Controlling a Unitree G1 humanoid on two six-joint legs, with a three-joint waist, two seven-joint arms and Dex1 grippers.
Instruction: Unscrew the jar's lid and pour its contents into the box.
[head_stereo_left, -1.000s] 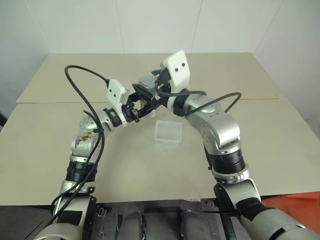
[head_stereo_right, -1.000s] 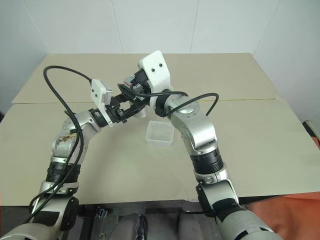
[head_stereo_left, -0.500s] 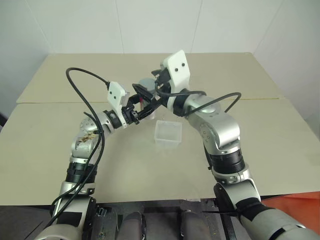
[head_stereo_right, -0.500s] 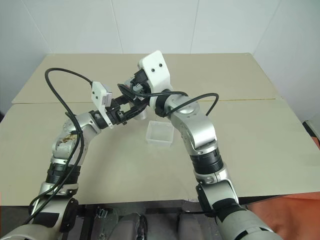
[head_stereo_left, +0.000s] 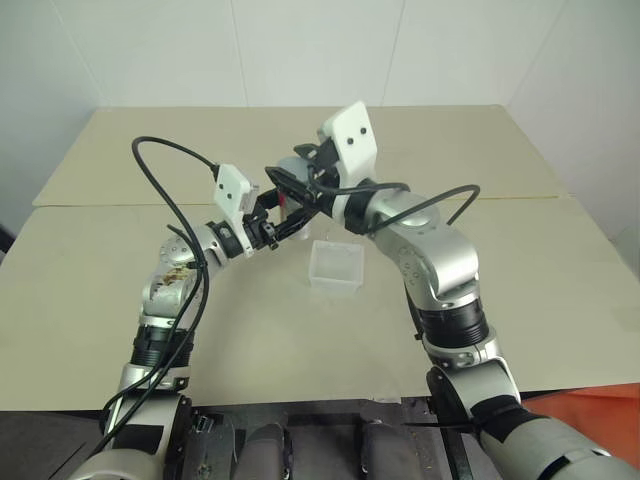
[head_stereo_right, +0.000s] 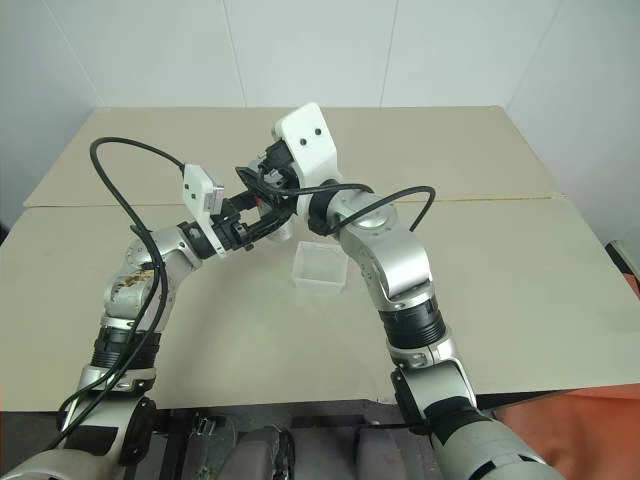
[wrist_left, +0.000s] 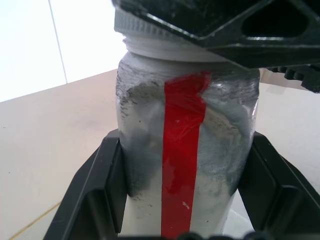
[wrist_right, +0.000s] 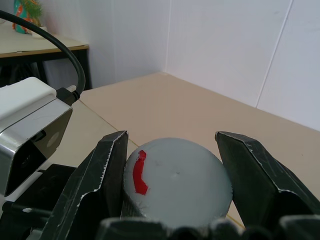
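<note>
Silvery jar (wrist_left: 185, 165) sits clamped between left jaws, lid (wrist_right: 177, 182) between right.

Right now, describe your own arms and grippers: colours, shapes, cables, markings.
Both arms are rounded silver-grey shells with black ribbed joint rings. The left gripper and right gripper each have two chunky black jaws. A white camera block sits on each wrist; the right block shows two dark dots. A black cable loops above the left arm, another beside the right. The left upper arm bears brownish scuffs.
</note>
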